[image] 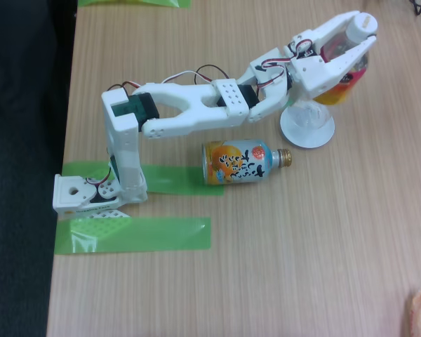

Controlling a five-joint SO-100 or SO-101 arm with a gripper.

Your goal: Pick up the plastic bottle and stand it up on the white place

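Wood table [266, 267]: 2 bottles (1 in gripper [354, 53]), 1 plate [306, 130].

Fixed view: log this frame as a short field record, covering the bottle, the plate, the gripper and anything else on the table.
plastic bottle: held in the gripper, tilted, white cap pointing up and right, base over the plate
white plate: on the wooden table, right of the arm; bottle's base appears to meet it
gripper: shut on the plastic bottle near its cap
orange and light-blue bottle: lying on its side, gold cap to the right, apart from the plate
green tape: strips by the arm's base
task state: bottle not yet released
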